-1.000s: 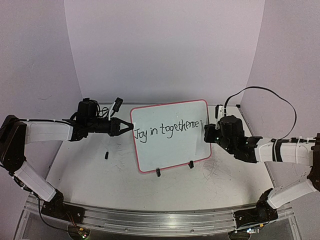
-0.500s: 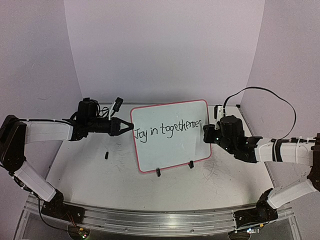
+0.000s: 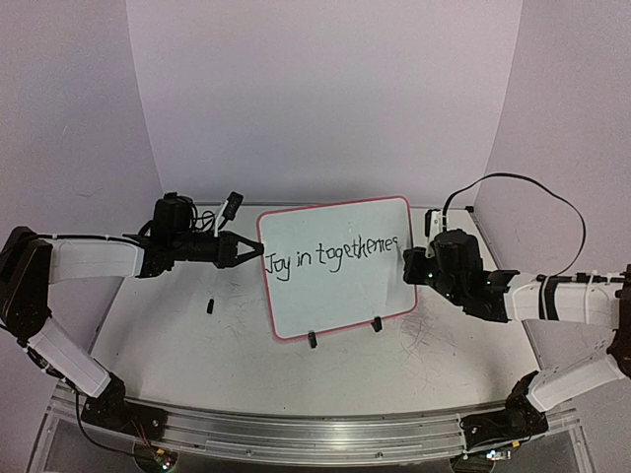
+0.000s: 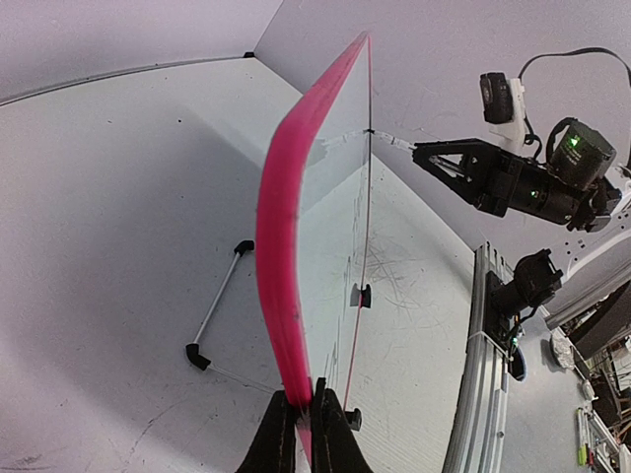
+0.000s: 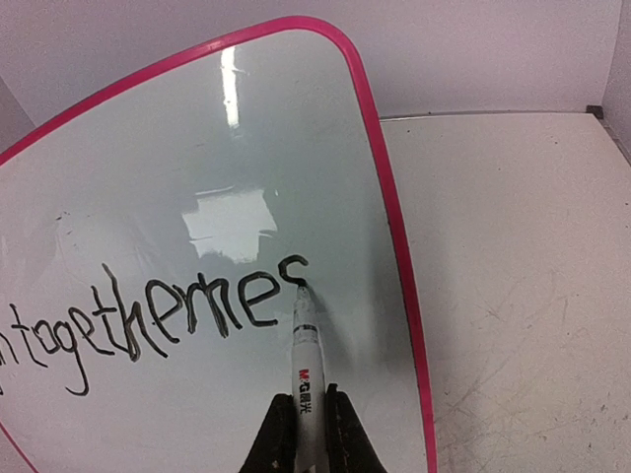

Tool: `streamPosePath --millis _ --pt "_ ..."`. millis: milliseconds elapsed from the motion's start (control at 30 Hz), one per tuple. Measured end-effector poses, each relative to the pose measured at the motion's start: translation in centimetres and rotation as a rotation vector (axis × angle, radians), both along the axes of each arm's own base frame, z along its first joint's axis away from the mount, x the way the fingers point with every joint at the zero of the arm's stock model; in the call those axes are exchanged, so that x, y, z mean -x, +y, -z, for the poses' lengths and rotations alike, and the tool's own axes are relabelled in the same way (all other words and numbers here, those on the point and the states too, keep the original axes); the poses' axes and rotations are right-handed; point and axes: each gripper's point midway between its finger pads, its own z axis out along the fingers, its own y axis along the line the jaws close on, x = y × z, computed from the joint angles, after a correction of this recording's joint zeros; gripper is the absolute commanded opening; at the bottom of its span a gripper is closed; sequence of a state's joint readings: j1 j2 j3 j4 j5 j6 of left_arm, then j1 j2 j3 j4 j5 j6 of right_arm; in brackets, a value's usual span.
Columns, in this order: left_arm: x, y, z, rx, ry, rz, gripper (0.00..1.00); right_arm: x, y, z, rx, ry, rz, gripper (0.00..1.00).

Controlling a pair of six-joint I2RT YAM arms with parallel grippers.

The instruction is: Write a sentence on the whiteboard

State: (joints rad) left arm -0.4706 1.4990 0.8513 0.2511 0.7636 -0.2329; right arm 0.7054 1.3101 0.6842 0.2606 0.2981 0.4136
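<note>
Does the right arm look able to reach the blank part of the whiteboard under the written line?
Probably yes. The right gripper has the marker tip on the whiteboard, and nothing stands before the blank part; the left gripper clamps only the opposite edge.

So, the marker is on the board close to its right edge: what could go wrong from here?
1. The marker tip sits at the last letter, and little bare whiteboard remains before the pink rim. More letters may crowd or run off.
2. The left gripper pinches only the opposite edge, so pen pressure from the right gripper could perhaps swing or tip the board on its clip feet.
</note>
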Motion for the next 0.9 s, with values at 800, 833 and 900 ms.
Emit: streamPosePath --millis 800,833,900 --pt "0.0 -0.1 -0.3 -0.001 0.002 0.003 0.0 0.9 1.0 0.8 -0.01 0.036 -0.035 0.0" --pt "0.0 -0.1 -0.3 -0.002 0.002 0.003 0.0 0.9 1.0 0.7 -0.011 0.034 -0.035 0.0" --pt "0.0 -0.1 -0.3 -0.002 0.002 0.003 0.0 0.9 1.0 0.5 -0.016 0.027 -0.034 0.0"
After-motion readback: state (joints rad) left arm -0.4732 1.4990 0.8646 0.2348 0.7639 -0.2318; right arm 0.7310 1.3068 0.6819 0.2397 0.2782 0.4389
